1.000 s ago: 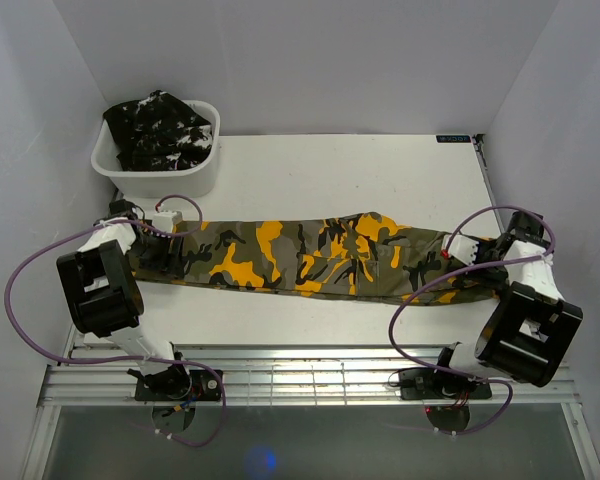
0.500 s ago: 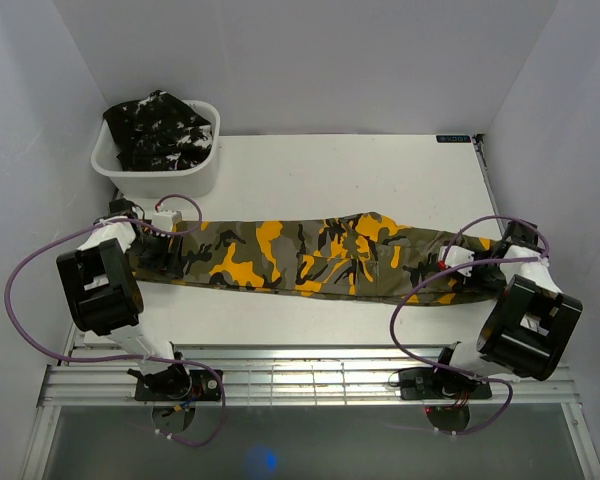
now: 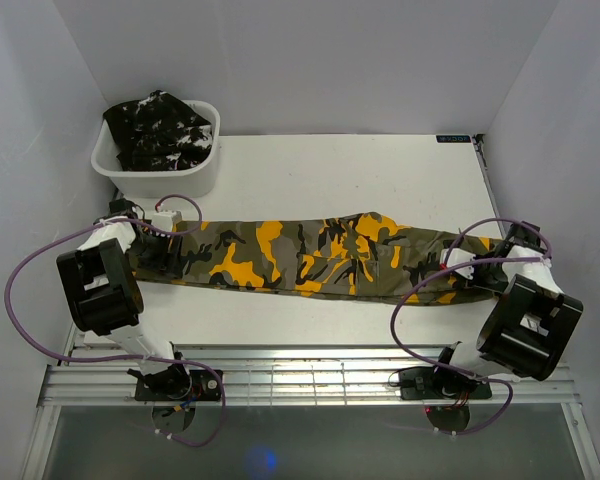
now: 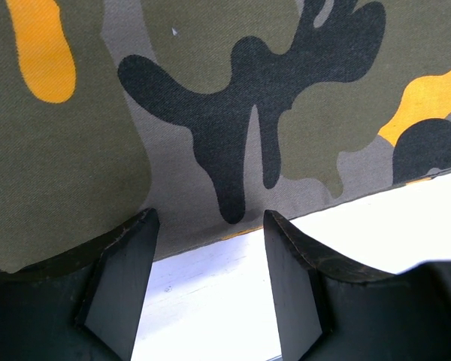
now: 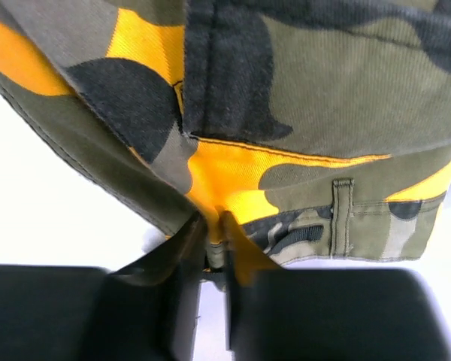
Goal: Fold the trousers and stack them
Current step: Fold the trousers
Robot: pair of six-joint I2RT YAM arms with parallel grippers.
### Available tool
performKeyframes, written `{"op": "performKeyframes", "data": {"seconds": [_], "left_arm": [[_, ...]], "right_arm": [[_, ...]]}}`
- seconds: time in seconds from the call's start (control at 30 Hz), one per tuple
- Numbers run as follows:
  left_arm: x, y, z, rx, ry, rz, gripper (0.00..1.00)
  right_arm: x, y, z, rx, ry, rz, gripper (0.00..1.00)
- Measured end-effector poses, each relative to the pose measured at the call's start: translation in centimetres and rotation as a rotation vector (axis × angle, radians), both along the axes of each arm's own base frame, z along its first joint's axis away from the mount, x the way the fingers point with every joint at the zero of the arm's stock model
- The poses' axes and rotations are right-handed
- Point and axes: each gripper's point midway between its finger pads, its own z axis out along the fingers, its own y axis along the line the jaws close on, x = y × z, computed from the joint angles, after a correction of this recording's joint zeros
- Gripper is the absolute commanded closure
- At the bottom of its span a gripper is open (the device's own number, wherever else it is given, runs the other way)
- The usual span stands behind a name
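Grippers first, from the top camera: my left gripper point(image 3: 165, 252) sits at one end of the olive trousers point(image 3: 310, 255) and my right gripper point(image 3: 467, 268) at the other. That pair lies flat, stretched lengthwise across the table point(image 3: 360, 170). The black trousers point(image 3: 160, 128) are bunched in the tub point(image 3: 155, 182) at the far left corner, well apart from the work.

On the left wrist camera, the left gripper point(image 4: 210, 226) has its fingers spread with nothing between them. The tips are right at the near edge of the olive trousers point(image 4: 210, 90), over bare table point(image 4: 210, 301).

On the right wrist camera, the right gripper point(image 5: 210, 229) has its fingers drawn nearly together with the edge of the olive trousers point(image 5: 323, 90) pinched between them. A belt loop point(image 5: 342, 214) is close by, so I take this for the waist end.

I judge I'm taking hold of both ends for the first end-to-end fold, with only the right side gripped. Next I'd ease the left fingers onto the edge, one above and one beneath, and close them. I'd want every layer caught before lifting.
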Motion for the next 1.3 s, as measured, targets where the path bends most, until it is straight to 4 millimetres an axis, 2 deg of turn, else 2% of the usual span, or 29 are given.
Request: {"op": "performKeyframes", "data": {"seconds": [0.07,0.43,0.6,0.77,0.87,0.97,1.07,1.13,1.17,1.2,1.23,1.27,1.3], "left_arm": [[0.0,0.1,0.0,0.005,0.000,0.001,0.33],[-0.2,1.2,-0.1,0.016,-0.001,0.029,0.36],[-0.2,1.5,-0.1,0.019,-0.001,0.033,0.38],[-0.4,2.1,-0.2,0.026,0.001,0.047,0.44],[-0.6,2.4,-0.2,0.027,0.003,0.056,0.52],[-0.7,2.5,-0.4,0.027,0.004,0.059,0.53],[-0.8,2.5,-0.3,0.018,-0.001,0.055,0.50],[-1.1,2.1,-0.1,0.002,0.000,0.050,0.42],[-1.2,1.9,0.2,-0.008,-0.003,0.045,0.39],[-1.4,1.6,0.6,-0.027,-0.009,0.041,0.37],[-1.4,1.3,1.2,-0.042,-0.019,0.038,0.34],[-1.4,0.9,2.0,-0.060,-0.033,0.034,0.30],[-1.3,0.7,2.7,-0.076,-0.048,0.034,0.30]], "right_arm": [[0.1,0.0,0.1,0.005,-0.002,-0.007,0.92],[1.8,-0.3,3.3,0.011,-0.059,0.001,0.92],[1.2,-0.5,4.4,0.007,-0.068,0.014,0.92],[-0.5,-1.5,4.7,-0.001,-0.045,0.014,0.92],[-1.7,-1.9,3.9,-0.009,-0.022,0.002,0.92],[-3.0,-1.9,1.4,-0.013,0.025,0.001,0.92],[-3.6,-2.0,-1.4,-0.002,0.085,0.000,0.92],[-3.4,-2.4,-2.1,0.001,0.107,-0.008,0.92],[-2.9,-2.7,-1.9,-0.004,0.100,-0.018,0.88],[-2.5,-3.1,-1.7,-0.009,0.094,-0.029,0.76],[-2.1,-3.5,-1.6,-0.013,0.089,-0.045,0.69],[-1.7,-3.8,-1.2,-0.015,0.083,-0.056,0.49],[-1.2,-4.1,-0.7,-0.014,0.071,-0.070,0.38]]}}
